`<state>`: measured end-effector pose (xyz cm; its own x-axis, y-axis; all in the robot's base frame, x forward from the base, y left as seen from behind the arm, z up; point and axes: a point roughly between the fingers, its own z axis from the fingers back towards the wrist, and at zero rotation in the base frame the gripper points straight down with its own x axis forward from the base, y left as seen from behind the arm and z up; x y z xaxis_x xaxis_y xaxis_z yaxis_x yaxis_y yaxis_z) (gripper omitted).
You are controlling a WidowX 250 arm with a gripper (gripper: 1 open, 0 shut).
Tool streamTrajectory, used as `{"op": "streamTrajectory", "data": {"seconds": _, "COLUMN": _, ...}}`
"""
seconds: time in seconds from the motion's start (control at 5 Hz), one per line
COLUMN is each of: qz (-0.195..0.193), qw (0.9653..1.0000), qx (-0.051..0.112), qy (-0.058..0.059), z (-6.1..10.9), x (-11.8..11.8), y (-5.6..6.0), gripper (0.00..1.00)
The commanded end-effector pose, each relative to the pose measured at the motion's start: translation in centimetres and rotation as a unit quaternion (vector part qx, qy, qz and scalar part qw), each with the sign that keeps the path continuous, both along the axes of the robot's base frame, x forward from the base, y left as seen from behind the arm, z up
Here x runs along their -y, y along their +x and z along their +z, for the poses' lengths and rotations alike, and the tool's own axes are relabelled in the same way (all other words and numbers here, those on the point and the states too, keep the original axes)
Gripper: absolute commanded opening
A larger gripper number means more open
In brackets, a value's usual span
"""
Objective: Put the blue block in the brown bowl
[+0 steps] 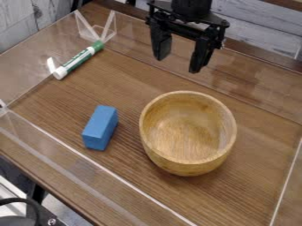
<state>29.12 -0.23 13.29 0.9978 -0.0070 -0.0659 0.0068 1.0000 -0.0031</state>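
The blue block (101, 127) lies flat on the wooden table, left of centre. Just to its right stands the brown bowl (189, 132), upright, with nothing inside. My gripper (179, 53) hangs at the top of the view, above and behind the bowl, well apart from the block. Its two black fingers (158, 46) point down and stand wide apart, with nothing between them.
A green-and-white marker pen (74, 61) lies at the back left. Low clear plastic walls (71, 168) border the wooden table (260, 97) on all sides. A clear stand (97, 26) sits behind the pen.
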Motion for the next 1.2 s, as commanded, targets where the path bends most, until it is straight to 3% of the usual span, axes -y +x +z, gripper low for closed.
{"op": "streamTrajectory", "data": {"seconds": 0.0, "qz": 0.003, "qw": 1.0, "qx": -0.005, "qy": 0.001, "z": -0.5, "x": -0.3, "y": -0.4, "gripper": 1.0}}
{"op": "streamTrajectory", "data": {"seconds": 0.2, "qz": 0.013, "qw": 0.9999, "qx": -0.002, "qy": 0.003, "z": -0.8, "x": -1.3, "y": -1.6, "gripper": 1.0}}
{"op": "streamTrajectory", "data": {"seconds": 0.6, "qz": 0.035, "qw": 0.999, "qx": 0.026, "qy": 0.009, "z": -0.3, "x": -3.7, "y": -4.6, "gripper": 1.0}}
{"op": "streamTrajectory", "data": {"seconds": 1.0, "qz": 0.062, "qw": 0.9967, "qx": 0.05, "qy": 0.014, "z": -1.1, "x": -6.3, "y": -6.5, "gripper": 1.0}}
